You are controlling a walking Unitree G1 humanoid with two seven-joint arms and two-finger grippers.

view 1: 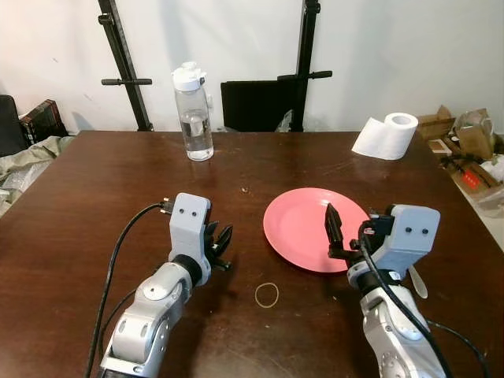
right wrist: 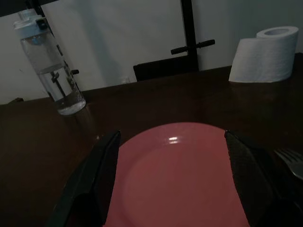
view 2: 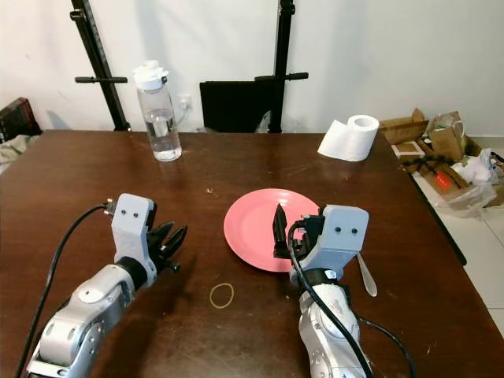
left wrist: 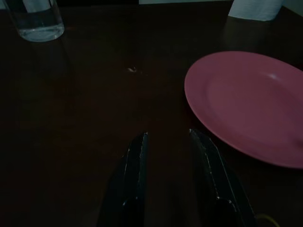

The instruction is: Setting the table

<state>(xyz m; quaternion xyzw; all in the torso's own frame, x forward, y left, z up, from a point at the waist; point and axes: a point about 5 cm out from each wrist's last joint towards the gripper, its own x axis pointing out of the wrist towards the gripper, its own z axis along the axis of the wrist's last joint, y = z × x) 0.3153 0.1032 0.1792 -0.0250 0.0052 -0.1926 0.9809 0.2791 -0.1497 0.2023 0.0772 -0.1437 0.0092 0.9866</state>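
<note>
A round pink plate (view 1: pixel 309 224) lies empty on the dark wooden table (view 1: pixel 94 197), right of centre. My right gripper (view 1: pixel 343 230) hovers over the plate's near right edge; in the right wrist view its fingers (right wrist: pixel 102 165) stand wide apart with nothing between them. A light-coloured fork (view 2: pixel 366 274) lies on the table just right of the plate, beside my right wrist. My left gripper (view 1: pixel 222 242) is low over bare wood left of the plate, its fingers (left wrist: pixel 137 161) slightly parted and empty.
A clear water bottle (view 1: pixel 193 110) with a white cap stands at the back left. A paper roll (view 1: pixel 387 135) lies at the back right. A rubber band (view 1: pixel 267 294) rests near the front. A black chair back (view 1: pixel 256 105) is behind the table; boxes (view 1: pixel 465 138) sit off its right edge.
</note>
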